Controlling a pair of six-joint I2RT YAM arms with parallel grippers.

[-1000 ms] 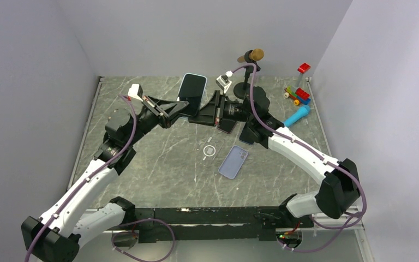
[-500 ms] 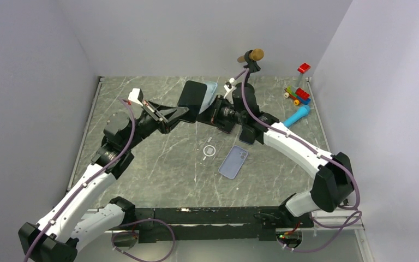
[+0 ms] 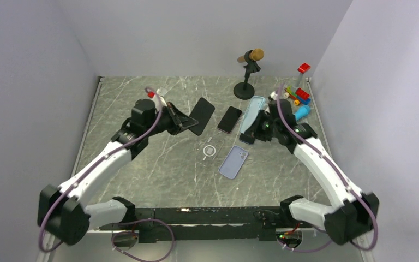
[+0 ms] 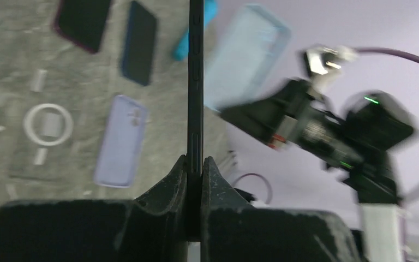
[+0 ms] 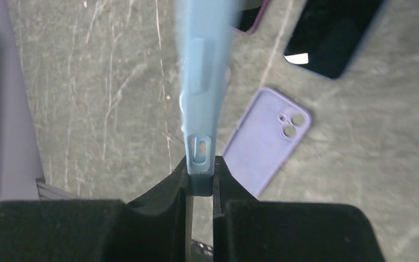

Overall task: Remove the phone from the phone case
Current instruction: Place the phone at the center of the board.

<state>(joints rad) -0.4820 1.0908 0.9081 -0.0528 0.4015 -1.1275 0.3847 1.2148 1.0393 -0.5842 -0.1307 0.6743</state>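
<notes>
Wrist views alone show the grips: left end effector (image 4: 195,166) clamps the black phone (image 4: 195,82) edge-on. Right end effector (image 5: 201,169) pinches the pale-blue case (image 5: 203,65).

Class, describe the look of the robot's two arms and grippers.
The left arm and right arm have white shells with black joints. A purple cable runs along each. The left gripper and right gripper are black, with tapering fingers.

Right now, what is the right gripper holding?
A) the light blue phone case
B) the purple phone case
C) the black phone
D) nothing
A: the right gripper is closed on one end of the light blue phone case, while the purple phone case lies apart.
</notes>
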